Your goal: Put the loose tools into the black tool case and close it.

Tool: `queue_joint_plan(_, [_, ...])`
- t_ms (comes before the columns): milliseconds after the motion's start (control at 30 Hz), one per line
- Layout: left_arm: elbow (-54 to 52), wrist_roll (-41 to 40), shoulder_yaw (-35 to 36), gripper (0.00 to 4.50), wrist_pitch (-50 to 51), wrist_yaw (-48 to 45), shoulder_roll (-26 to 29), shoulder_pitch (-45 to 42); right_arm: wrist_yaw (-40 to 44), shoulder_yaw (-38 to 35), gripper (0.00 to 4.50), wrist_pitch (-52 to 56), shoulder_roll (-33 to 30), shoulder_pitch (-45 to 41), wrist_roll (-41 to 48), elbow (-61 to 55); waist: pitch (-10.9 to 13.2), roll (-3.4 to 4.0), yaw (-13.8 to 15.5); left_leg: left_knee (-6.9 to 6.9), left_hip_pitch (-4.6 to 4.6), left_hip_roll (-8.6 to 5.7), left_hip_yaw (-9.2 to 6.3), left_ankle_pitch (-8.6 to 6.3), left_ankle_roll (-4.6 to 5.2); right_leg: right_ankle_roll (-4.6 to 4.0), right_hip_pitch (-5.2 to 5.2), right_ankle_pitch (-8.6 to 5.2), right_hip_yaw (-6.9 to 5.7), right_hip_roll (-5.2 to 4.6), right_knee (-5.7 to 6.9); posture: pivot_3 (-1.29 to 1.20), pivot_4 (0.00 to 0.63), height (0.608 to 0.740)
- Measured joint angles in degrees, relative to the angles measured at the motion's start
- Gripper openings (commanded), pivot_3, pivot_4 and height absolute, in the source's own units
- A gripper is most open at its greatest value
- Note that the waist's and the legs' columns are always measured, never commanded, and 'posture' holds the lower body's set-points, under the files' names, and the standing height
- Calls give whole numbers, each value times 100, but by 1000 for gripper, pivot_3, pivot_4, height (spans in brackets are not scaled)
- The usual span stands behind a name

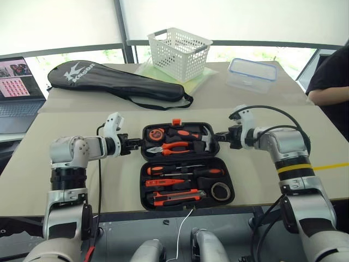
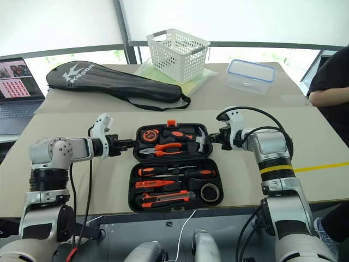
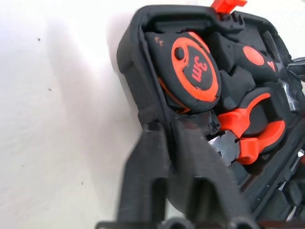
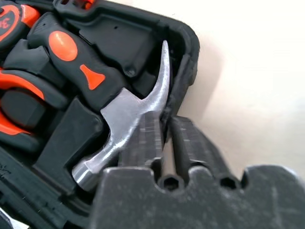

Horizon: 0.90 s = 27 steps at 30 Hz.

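Tools all slotted in the case (image 1: 180, 164) lying open mid-table; left gripper (image 1: 134, 144) and right gripper (image 1: 220, 136) each pinched shut on the lid's side rims, so closing step: swing lid toward robot together.

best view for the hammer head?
Right wrist view: the hammer head shows close, claw against the case rim. Both eye views show it whole but small; the left wrist view shows a sliver at the edge.

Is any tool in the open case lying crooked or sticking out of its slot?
Nothing stands out. In the black tool case, the screwdrivers, utility knife and tape roll lie in the near half; the hammer and pliers sit in the far half.
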Motion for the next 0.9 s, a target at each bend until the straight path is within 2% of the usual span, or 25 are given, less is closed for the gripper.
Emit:
queue_joint_plan(167, [-207, -32, 40, 0, -73, 22, 0, 157, -105, -15, 12, 37, 42, 1, 1, -57, 0, 1, -17, -1, 2, 4, 0, 0, -1, 0, -1, 0, 7, -1, 1, 0, 150, 740])
queue_joint_plan(267, [-435, 37, -95, 0, -526, -21, -5, 360, -297, -108, 12, -33, 132, -5, -14, -62, 0, 1, -21, 1, 1, 2, 2, 0, -1, 0, -1, 0, 9, -4, 2, 0, 150, 740])
queue_joint_plan(467, [-641, 476, -295, 0, -2219, 41, -202, 427, -913, -305, 12, -1132, 376, -76, -237, -122, 2, 0, -35, 1, -27, 2, 3, 2, -6, -2, -33, 1, 13, -2, 4, 0, 150, 740])
queue_joint_plan(567, [-939, 845, -443, 0, -3359, -59, -164, 560, -1095, -303, 12, -1958, 367, 111, -461, -603, 2, 0, -60, 8, -88, -2, 13, 3, -6, -4, -116, 3, 8, 1, 12, 0, 150, 740])
queue_joint_plan(667, [-1289, 1360, -762, 0, -4710, -351, 74, 1136, -1141, -267, 12, -3048, 265, 776, -722, -1165, 1, 1, -87, 1, -84, -3, 15, 2, -6, -5, -123, 2, -10, 5, 8, 0, 150, 740])
queue_joint_plan(767, [-1444, 1656, -903, 0, -5465, -443, 172, 1511, -1248, -259, 12, -3625, 266, 1118, -887, -1367, 1, 0, -79, 3, -81, -14, 16, 2, -4, -4, -118, 3, -14, 5, 0, 0, 150, 740])
queue_joint_plan(900, [-1486, 2317, -1110, 0, -6922, -218, 202, 2154, -1501, -268, 12, -4729, 266, 1910, -1104, -1698, -1, 1, -37, 1, -50, -6, 17, 1, -4, -9, -88, 3, 9, 7, -6, 0, 150, 740])
